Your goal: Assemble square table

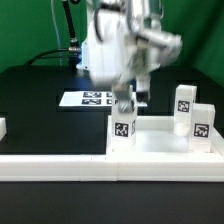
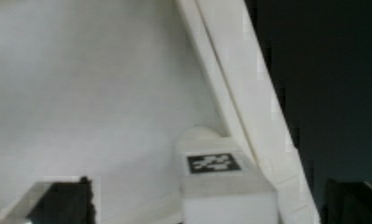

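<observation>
Two dark fingertips (image 2: 58, 198) show at the edges of the wrist view, set wide apart with nothing clamped between them, so the gripper (image 1: 128, 98) stands released; in the exterior view its fingers hang around the top of a tagged leg (image 1: 122, 127) without clearly touching it, though the blur there makes contact hard to rule out. Between and ahead of the fingertips, the wrist view shows that same small white leg (image 2: 209, 160), upright, its black-and-white tag facing the camera, seated at a corner of the square table top (image 2: 85, 90). The top's broad white surface fills the space ahead of one finger, while its raised rim (image 2: 236, 90) runs as a slanted ridge away from the leg, ahead of the other finger, with black table surface (image 2: 325, 80) beyond it. In the exterior view, the table top (image 1: 160, 150) lies below the gripper and extends toward the exterior view's right, resting against the long white bar (image 1: 60, 165) that edges the black surface. Two more tagged legs (image 1: 185, 103) (image 1: 201, 124) stand upright on the far side of the top from the fingers, toward the exterior view's right, close to one another. Behind the gripper, the marker board (image 1: 85, 98) lies flat on the black table, well apart from the fingers.
</observation>
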Motion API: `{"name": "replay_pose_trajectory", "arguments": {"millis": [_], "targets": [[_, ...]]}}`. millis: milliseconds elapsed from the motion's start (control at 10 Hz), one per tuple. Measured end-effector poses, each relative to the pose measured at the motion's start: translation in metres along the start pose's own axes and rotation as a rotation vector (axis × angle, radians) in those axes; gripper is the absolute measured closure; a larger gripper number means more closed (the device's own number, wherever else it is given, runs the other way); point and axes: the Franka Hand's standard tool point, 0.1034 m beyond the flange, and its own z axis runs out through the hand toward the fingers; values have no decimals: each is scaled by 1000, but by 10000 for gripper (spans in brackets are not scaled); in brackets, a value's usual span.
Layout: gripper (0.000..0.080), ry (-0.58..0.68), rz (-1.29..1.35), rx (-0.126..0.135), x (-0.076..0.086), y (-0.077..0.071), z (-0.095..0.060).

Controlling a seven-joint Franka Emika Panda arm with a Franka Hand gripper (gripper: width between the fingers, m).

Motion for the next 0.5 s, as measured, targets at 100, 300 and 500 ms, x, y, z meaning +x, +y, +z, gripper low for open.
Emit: {"name": "replay_pose_trajectory", "arguments": {"millis": [100,300,500], "targets": [[157,-21,-5,5,-9,7,-18],[150,-28,-5,5,-11,7,-24],[150,-25,-6,2,-10,8,-21]]}}
